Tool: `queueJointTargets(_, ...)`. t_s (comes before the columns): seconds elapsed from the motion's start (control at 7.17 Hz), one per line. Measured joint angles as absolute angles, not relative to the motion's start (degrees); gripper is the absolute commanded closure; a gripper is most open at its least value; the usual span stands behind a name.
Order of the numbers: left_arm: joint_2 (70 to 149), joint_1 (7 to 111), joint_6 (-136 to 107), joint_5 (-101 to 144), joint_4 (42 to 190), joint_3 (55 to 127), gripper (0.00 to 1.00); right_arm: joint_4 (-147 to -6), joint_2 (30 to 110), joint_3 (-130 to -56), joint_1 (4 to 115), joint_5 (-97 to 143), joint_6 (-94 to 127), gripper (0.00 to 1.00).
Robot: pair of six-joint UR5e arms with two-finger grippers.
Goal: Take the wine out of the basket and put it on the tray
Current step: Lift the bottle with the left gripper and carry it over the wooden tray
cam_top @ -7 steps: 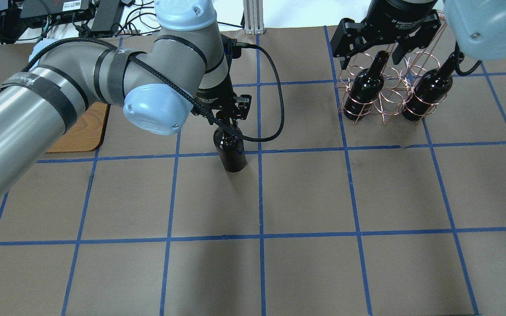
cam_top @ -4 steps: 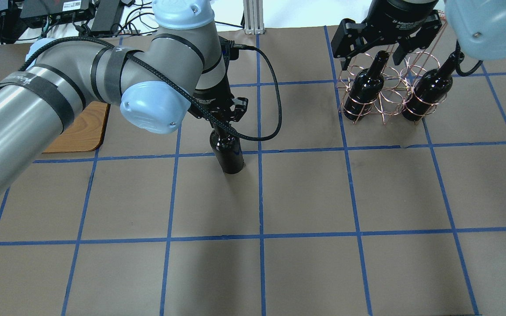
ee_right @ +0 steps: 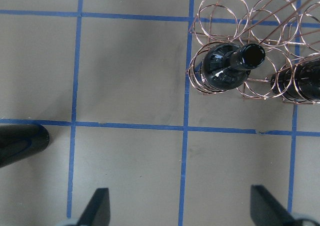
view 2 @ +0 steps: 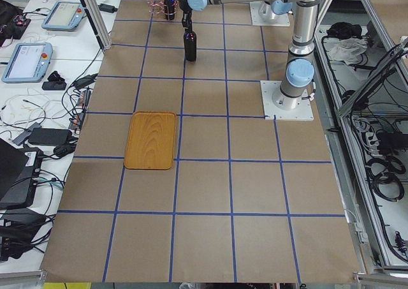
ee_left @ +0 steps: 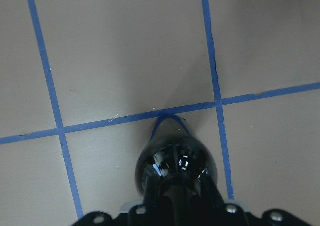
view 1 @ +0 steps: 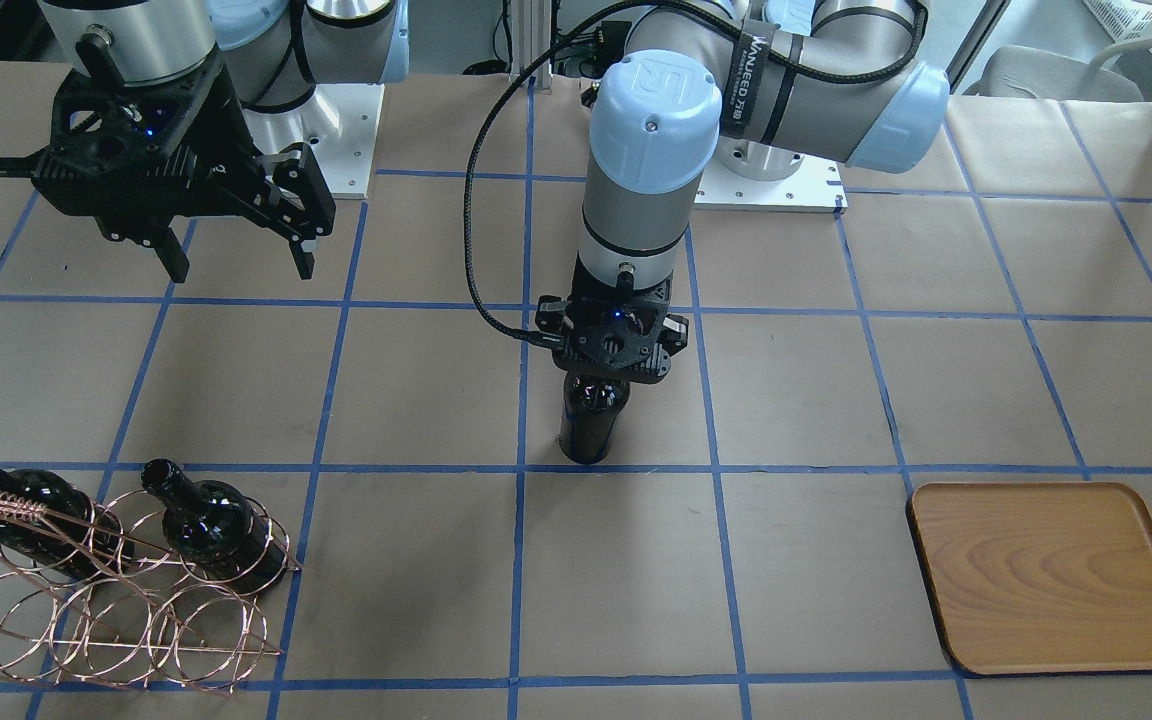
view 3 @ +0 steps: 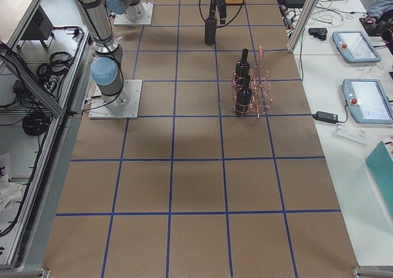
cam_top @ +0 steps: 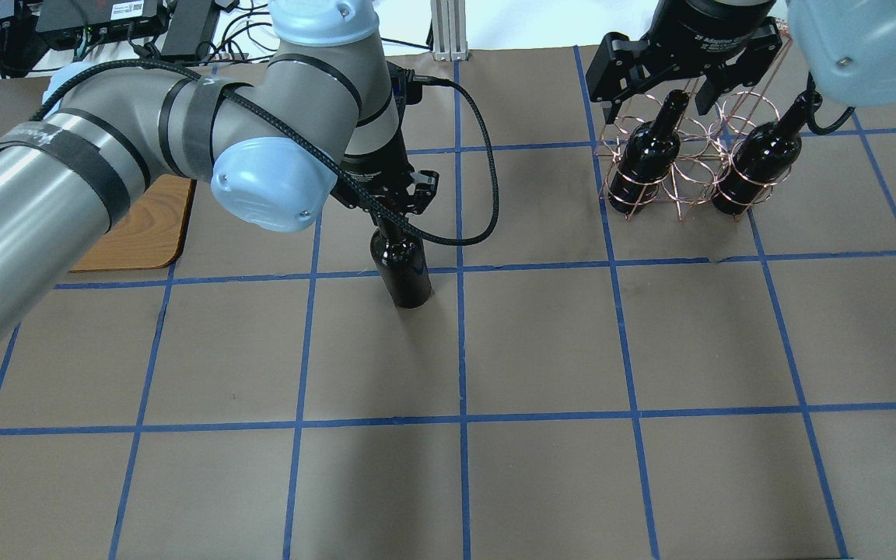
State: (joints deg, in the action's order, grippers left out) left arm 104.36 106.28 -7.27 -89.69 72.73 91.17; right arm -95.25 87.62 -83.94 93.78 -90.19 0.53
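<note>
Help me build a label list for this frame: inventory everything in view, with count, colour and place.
wine bottle: one, near-black, upright in front of the robot, neck in the left gripper.
other wine bottles: two, near-black, necks up in the basket's loops.
basket: one, copper wire, on the table, robot's right side.
tray: one, light-brown wood, robot's left side.
table: one, brown cover with blue tape grid.
pendants: two, blue-grey, bench beside the table.
left gripper: one, black, shut on the wine bottle's neck.
right gripper: one, black, open, raised on the robot's side of the basket.
</note>
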Motion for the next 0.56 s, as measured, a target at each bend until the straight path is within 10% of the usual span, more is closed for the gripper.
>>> queueJointTargets(0.56,104.20,97.52,1.06,-90.33,82.88,81.93,1.00,-95.27,87.66,-83.96,93.78,-90.15,0.55,0.00)
